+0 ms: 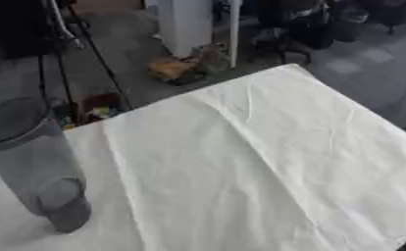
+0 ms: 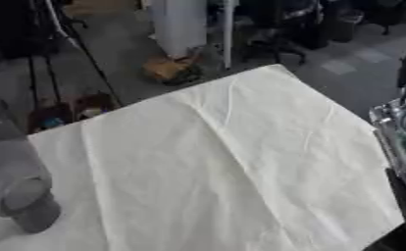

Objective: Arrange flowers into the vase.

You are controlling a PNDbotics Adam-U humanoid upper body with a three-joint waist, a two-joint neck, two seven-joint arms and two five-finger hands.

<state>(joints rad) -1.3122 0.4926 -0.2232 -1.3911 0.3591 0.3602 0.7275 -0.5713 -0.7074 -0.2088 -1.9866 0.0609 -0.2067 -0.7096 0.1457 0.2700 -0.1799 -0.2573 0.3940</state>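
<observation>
Standing clear, perhaps glass vase (image 1: 35, 162) on creased cloth (image 1: 258, 166)

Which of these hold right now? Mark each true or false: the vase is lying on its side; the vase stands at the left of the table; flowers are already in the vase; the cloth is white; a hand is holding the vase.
1. The vase is lying on its side. False: it stands upright.
2. The vase stands at the left of the table. True.
3. Flowers are already in the vase. False: none show in it, nor on the table.
4. The cloth is white. True.
5. A hand is holding the vase. False: no hand touches it; only part of the right arm shows at the right edge.
</observation>
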